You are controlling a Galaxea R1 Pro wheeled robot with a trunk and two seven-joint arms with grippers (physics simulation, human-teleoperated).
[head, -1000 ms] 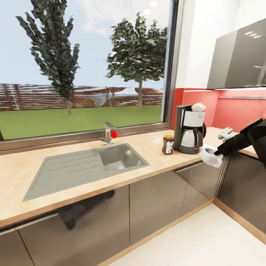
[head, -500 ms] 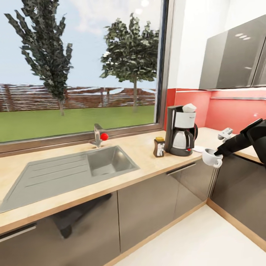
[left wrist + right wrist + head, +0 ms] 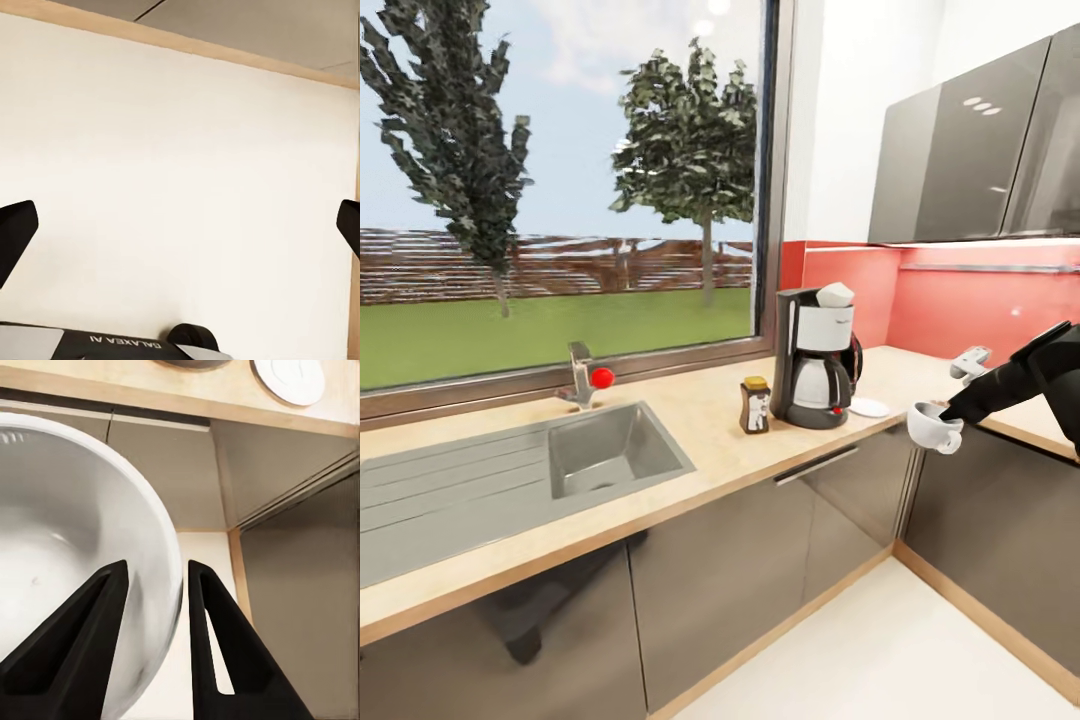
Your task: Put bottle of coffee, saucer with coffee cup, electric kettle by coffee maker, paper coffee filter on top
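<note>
Swinging view rightward, uncovering saucer point(image 3: 869, 407) beside maker point(image 3: 815, 357); right gripper point(image 3: 154, 585) still pinching cup point(image 3: 933, 428) rim, left gripper point(image 3: 180, 225) gaping empty.

Home kitchen, steel sink point(image 3: 510, 475), light-wood countertop point(image 3: 690, 470), grey wall cabinets point(image 3: 970, 150), garden window point(image 3: 560, 180)

Light-wood countertop point(image 3: 700, 440), glossy grey cabinet fronts point(image 3: 740, 560)
</note>
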